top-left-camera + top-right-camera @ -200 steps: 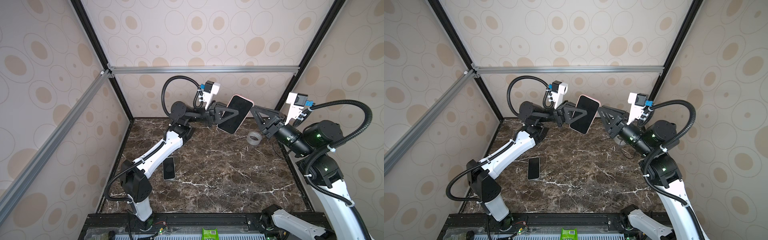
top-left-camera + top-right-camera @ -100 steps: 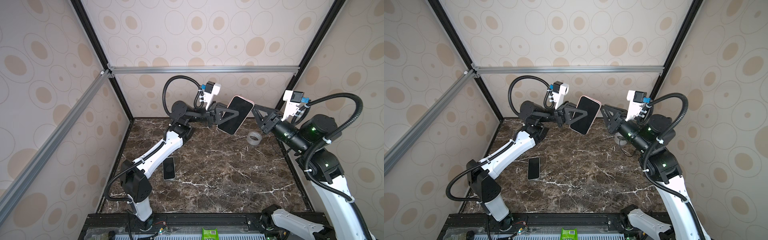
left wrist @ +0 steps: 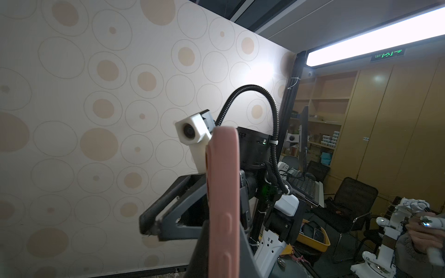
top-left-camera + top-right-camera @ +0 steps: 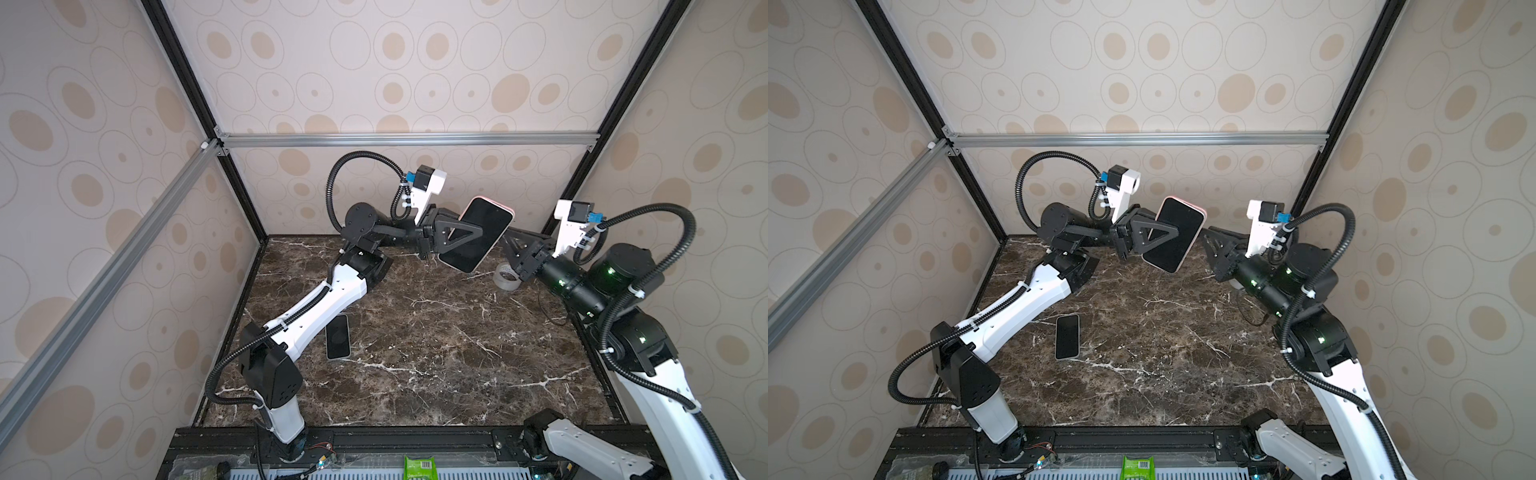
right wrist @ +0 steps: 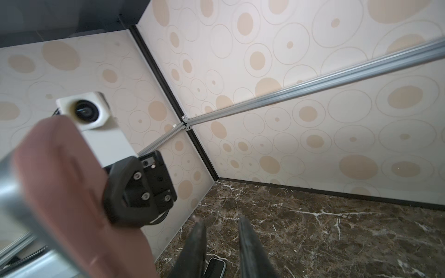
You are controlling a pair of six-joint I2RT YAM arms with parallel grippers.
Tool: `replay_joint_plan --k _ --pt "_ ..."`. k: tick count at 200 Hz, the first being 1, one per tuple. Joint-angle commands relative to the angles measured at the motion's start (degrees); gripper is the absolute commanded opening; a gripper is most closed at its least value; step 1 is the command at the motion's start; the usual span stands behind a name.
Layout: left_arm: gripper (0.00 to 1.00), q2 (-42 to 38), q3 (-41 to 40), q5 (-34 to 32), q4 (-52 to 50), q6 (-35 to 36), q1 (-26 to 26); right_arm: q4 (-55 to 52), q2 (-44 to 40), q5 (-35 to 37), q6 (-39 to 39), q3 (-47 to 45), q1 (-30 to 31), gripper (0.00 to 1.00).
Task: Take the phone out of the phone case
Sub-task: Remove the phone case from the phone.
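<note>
Pink, soft-looking rectangular phone case (image 3: 222, 192) not yet emptied: seeing the black glass-fronted phone (image 4: 492, 226) sitting flush inside it, with a pink rim round the screen in both top views. Judging the task as barely begun. Lifting done. Separating wholly left: peeling a case edge back, then pushing or drawing the phone out.

Holding the cased phone aloft in the left gripper (image 4: 473, 232), well above the dark veined marble tabletop (image 4: 436, 353). Pinching it front and back, reaching in across the screen from one long side, with both ends jutting free of the fingertips.

Hovering just beside the case's far long side with the right gripper (image 5: 219, 221), jaws a narrow gap apart and gripping nothing. Seeing marble and part of another phone far below between them in the right wrist view, with the case blurred alongside, not between. Unable to tell whether touching it.

Leaving a second phone (image 4: 337, 341), dark-screened and pale-rimmed, flat on the marble far below the left gripper, and a clear tape roll (image 4: 506, 276) below the right gripper.
</note>
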Motion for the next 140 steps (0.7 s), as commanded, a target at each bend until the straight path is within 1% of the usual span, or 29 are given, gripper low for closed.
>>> replay_joint_plan --k 1,21,48,94,140 --pt "0.0 -3.7 0.9 -2.4 1.5 2.1 0.5 7.4 -1.4 -8.4 -1.0 -2.3 -0.2 0.31" --pt "0.0 -4.0 0.5 -2.7 1.5 2.1 0.5 10.8 -1.6 -12.0 0.4 -3.4 -0.2 0.33" --pt "0.0 -4.1 0.0 -3.0 1.8 1.9 0.5 13.4 -1.4 -13.8 1.5 -3.8 -0.3 0.34" --pt "0.0 -3.9 -0.2 -3.0 1.8 1.9 0.5 15.2 -1.1 -16.0 2.2 -4.1 -0.2 0.34" --pt "0.0 -3.4 -0.1 -3.0 1.9 1.8 0.6 16.8 -1.7 -15.7 2.0 -5.0 -0.2 0.34"
